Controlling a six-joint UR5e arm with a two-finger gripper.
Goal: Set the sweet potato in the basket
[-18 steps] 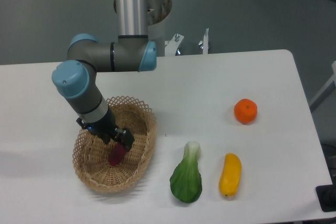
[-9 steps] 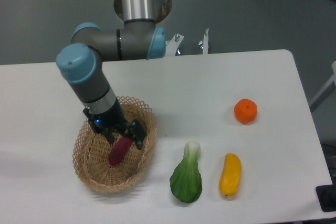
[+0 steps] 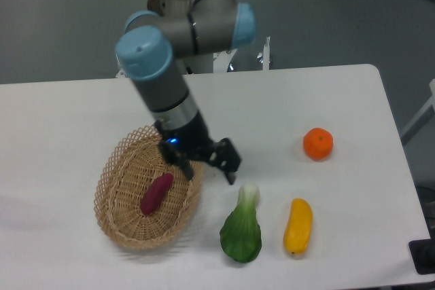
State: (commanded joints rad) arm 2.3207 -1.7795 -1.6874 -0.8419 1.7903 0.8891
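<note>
The reddish-purple sweet potato point(image 3: 156, 193) lies inside the woven tan wicker basket point(image 3: 119, 225) at the front left of the table. My gripper point(image 3: 207, 166) is open and empty, raised over the basket's right rim, to the right of the sweet potato and apart from it. One black finger point(image 3: 228, 159) sticks out past the rim toward the table's middle.
A green bok choy point(image 3: 242, 227) lies just right of the basket. A yellow oblong vegetable point(image 3: 298, 226) lies beside it, and a round orange fruit point(image 3: 317, 144) sits further right. The arm's base stands behind the table's far edge.
The gripper has let go of the sweet potato, which now lies in the basket. The arm has lifted and moved right, from over the basket's middle to its right rim.
</note>
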